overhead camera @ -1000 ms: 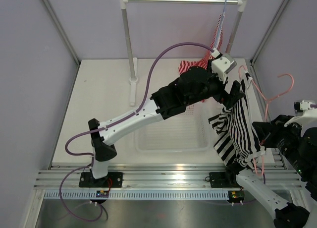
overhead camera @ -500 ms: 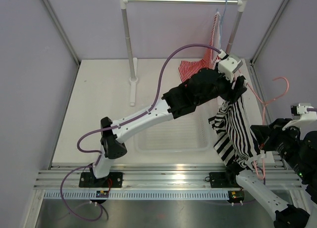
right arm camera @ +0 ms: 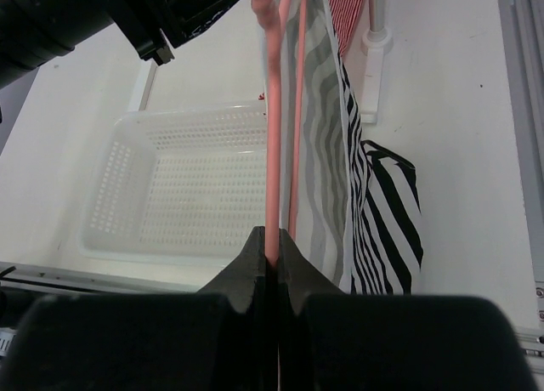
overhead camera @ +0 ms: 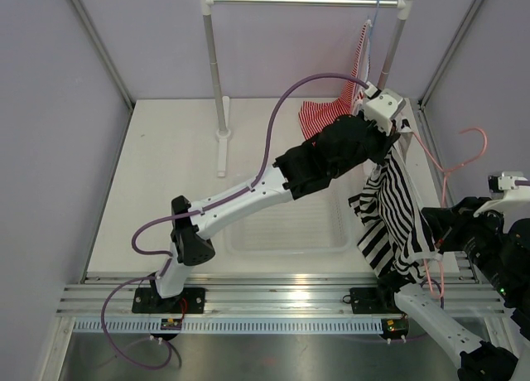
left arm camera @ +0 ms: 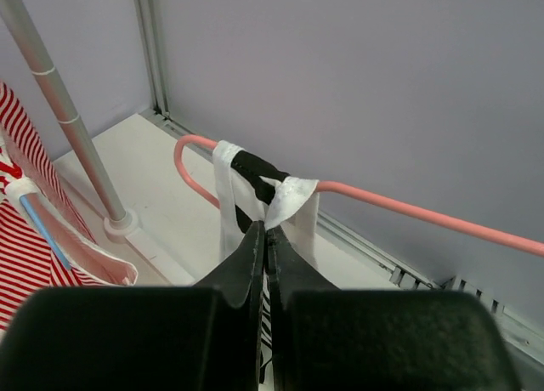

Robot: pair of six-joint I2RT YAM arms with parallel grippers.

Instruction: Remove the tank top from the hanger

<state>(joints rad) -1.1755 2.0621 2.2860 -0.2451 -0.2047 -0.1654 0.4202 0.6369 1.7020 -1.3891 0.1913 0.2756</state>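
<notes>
Striped cloth tank top [overhead camera: 393, 219], pink wire hanger [left arm camera: 408, 210]

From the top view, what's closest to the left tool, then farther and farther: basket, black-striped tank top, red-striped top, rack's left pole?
1. Tank top, pinched in the left tool.
2. Red-striped top, just behind, leftward.
3. Basket, toward the arm bases.
4. Rack's left pole, far left.

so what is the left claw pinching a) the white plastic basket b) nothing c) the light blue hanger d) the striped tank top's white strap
d, the left claw is shut on the white strap of the black-and-white striped tank top, looped over the pink wire hanger
</notes>
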